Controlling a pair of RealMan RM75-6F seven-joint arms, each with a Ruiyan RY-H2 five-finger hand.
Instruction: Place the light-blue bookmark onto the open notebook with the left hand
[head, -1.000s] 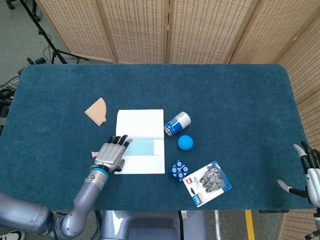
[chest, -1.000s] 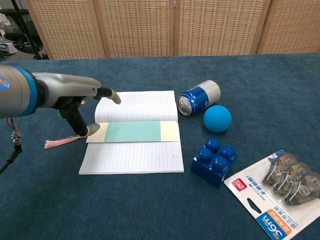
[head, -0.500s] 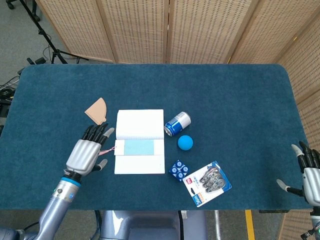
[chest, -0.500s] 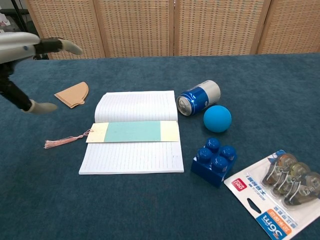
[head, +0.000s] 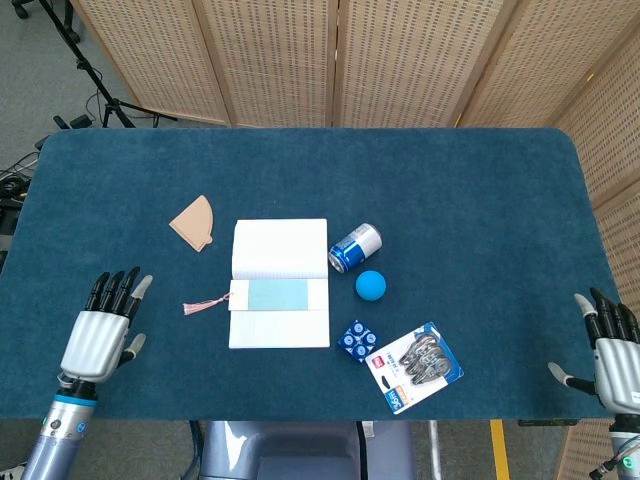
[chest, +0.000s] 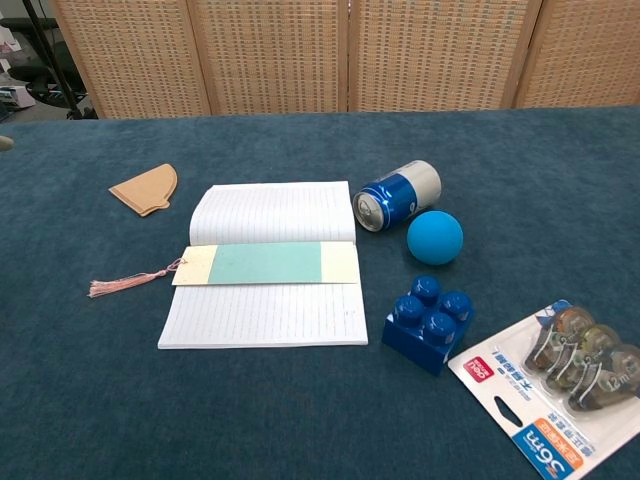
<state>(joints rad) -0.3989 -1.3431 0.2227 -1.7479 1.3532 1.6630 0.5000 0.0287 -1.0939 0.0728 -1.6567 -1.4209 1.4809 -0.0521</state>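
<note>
Bookmark (head: 277, 295): flat across notebook (head: 280, 246), long axis left-right, tassel trailing off the left edge onto tabletop (head: 470, 190). Left robot hand (head: 98, 337): nearer, well apart to bookmark's left, fingers spread, holding nothing. Right robot hand (head: 612, 352): right edge, spread. Open room between left hand and notebook.

blister pack of tape rollers (chest: 560, 388) — blue corner strip reads "36m", upside down | red tag on its card — print too small to read | blue can (chest: 398, 195) — no legible lettering
</note>
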